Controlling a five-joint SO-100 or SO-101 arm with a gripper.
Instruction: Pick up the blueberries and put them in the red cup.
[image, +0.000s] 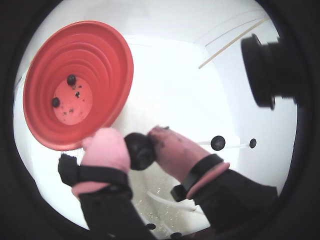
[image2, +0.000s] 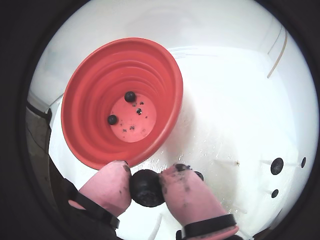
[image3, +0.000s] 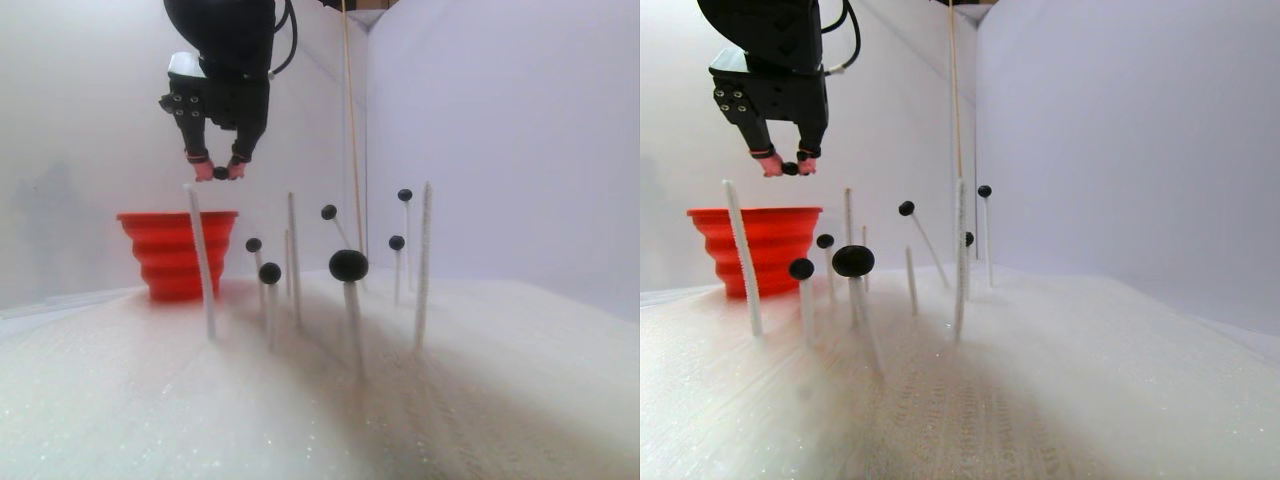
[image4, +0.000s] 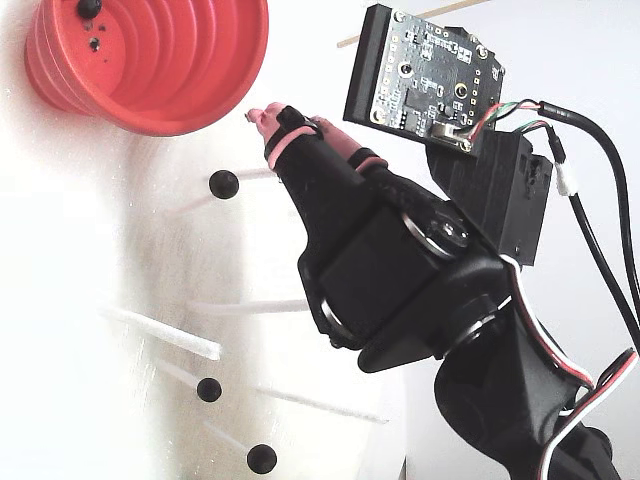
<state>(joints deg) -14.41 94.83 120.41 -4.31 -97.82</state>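
My gripper (image: 140, 148) has pink-padded fingers (image: 106, 148) and is shut on one black blueberry (image: 141, 150), also seen in a wrist view (image2: 146, 187). It hangs just beside the near rim of the red cup (image: 100, 55), above rim height in the stereo pair view (image3: 220, 172). Two blueberries (image2: 130, 96) (image2: 112, 119) lie on the cup's base (image2: 142, 120). More blueberries (image3: 348, 265) (image4: 223, 183) sit on top of thin white sticks to the cup's right. The fixed view shows the pink fingertips (image4: 262, 118) next to the cup (image4: 150, 70).
Several upright white sticks (image3: 203, 270), some bare, some topped with a black ball (image: 217, 142), stand on the white sparkly floor (image3: 500, 400). A thin wooden rod (image: 232, 42) leans at the back corner. White walls close in the space. A black camera housing (image: 262, 70) sticks out beside the gripper.
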